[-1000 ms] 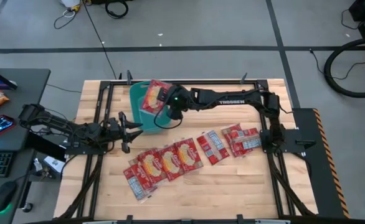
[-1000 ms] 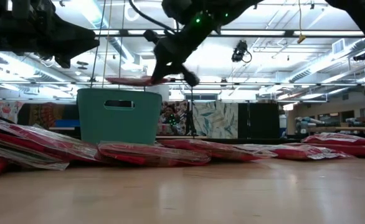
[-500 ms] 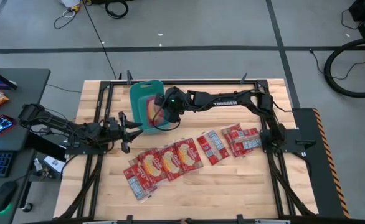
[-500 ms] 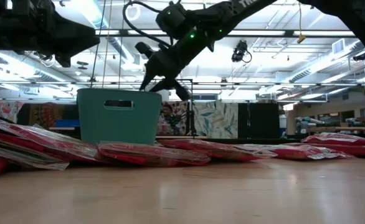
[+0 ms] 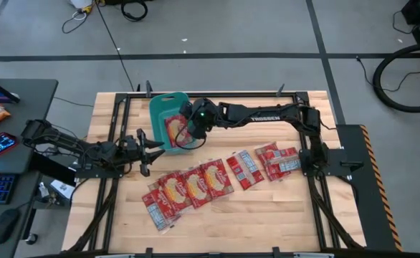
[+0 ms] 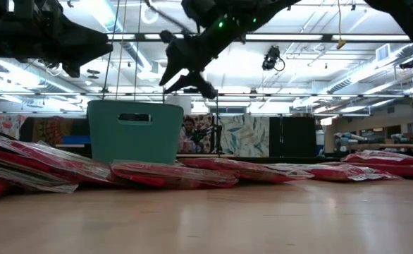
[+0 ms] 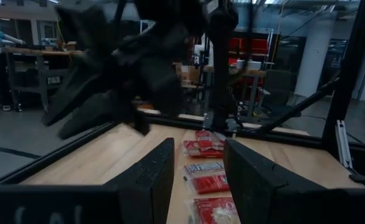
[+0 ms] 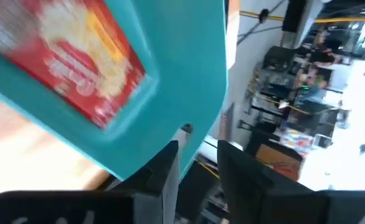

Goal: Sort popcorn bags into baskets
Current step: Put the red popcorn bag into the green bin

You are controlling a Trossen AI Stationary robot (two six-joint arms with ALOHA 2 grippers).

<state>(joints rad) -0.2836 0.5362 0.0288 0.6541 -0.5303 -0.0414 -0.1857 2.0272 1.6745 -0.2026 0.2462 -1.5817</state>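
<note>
Right gripper (image 5: 186,133) poised above the near rim of the teal basket (image 5: 161,109), fingers (image 6: 170,39) spread apart and holding nothing — in the low view it hangs clear above the tub (image 6: 134,131). One popcorn bag (image 5: 175,126) lies inside the basket, red face up; the right wrist view shows the same packet (image 8: 76,56) resting against the teal floor. Left gripper (image 5: 153,150) waits just beside the basket at the table's left, fingers (image 7: 146,173) parted and empty. Remaining popcorn bags lie flat on the wooden table (image 5: 267,208): an overlapping row (image 5: 185,188) toward the front-left, a single packet (image 5: 244,168) in the middle, and a small cluster (image 5: 278,159) to the right near the right arm's base — all well apart from the basket.
</note>
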